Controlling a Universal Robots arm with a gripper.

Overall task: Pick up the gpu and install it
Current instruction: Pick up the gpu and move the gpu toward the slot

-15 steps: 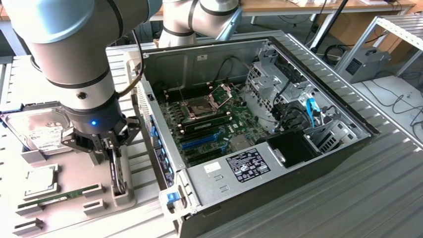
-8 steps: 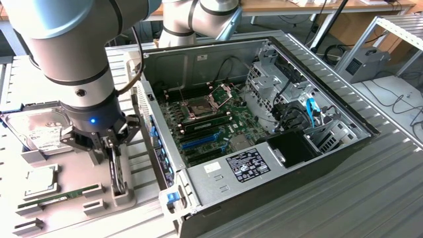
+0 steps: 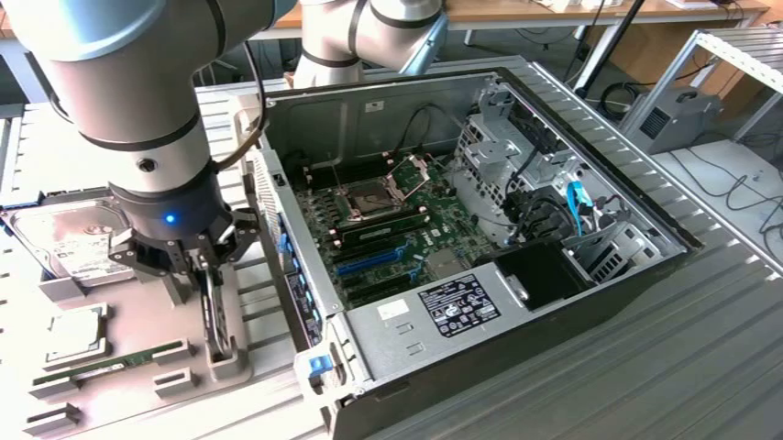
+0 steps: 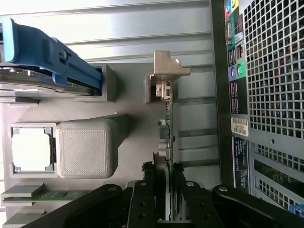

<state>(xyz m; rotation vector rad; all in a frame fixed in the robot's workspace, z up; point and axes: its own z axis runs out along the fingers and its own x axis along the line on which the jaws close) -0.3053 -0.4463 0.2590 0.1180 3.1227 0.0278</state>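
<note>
The gpu [image 4: 166,118] is not lifted yet. It stands on edge in its grey holder [image 3: 233,367], just beside the open case [image 3: 636,266]. The pincer [image 4: 164,202] is closed on its upper edge, one finger on each side (the hold looks firm, I judge). All of the install is left for you, and the blue slot [image 3: 367,262] is free. The counter [image 3: 612,385] is ribbed metal. The holder also keeps a drive [image 3: 73,240], a CPU [image 3: 76,335] and a RAM stick [image 3: 110,363]. At the back are desks and cables.
</note>
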